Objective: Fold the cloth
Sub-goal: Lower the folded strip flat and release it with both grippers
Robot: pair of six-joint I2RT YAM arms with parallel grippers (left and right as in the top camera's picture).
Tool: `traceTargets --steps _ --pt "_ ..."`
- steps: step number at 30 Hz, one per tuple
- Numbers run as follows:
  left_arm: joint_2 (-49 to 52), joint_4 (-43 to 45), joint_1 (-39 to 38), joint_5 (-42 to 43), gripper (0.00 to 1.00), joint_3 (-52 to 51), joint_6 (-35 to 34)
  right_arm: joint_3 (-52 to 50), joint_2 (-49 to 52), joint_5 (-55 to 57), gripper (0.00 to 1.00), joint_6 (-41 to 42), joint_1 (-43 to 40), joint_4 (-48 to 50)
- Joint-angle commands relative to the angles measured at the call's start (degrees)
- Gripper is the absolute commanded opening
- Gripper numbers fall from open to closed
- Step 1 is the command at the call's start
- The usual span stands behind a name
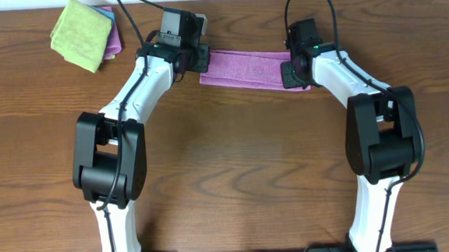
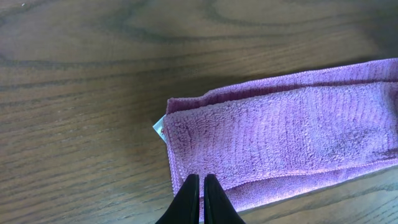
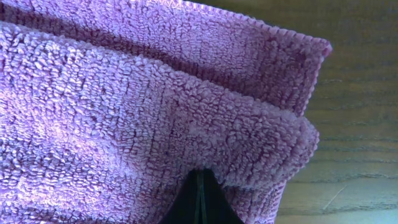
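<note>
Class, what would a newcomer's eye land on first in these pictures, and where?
The purple cloth, folded into a long strip, lies across the far middle of the table. The left gripper is shut and empty above it, and the right gripper is shut down at its right end. A lime green cloth tops a small pile at the far left corner.

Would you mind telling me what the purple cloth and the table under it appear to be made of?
The purple cloth looks like microfibre or a fine terry. It is matte and soft, and the right wrist view shows a dense pile of tiny fuzzy loops. The table is wood or a wood-look laminate, brown with grain rings and a faint sheen. Which of the two cannot be told.
</note>
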Motion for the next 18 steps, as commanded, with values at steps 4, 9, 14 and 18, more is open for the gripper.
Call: traceTargets --steps 4,9,14,18 --pt "3.3 3.0 0.0 4.5 0.06 0.5 3.5 -1.3 -1.8 -3.7 0.01 1.1 1.4 0.5" --pt "3.5 5.2 -0.5 5.6 0.06 0.5 5.4 -1.3 -6.6 -3.6 0.01 1.1 1.3 1.3" --pt "4.3 5.3 -0.6 5.6 0.06 0.5 6.2 -1.3 -11.5 -3.6 0.01 1.0 1.3 2.2" --pt "5.3 5.2 -0.9 5.6 0.06 0.5 6.2 -1.3 -13.5 -3.6 0.01 1.1 1.1 2.3"
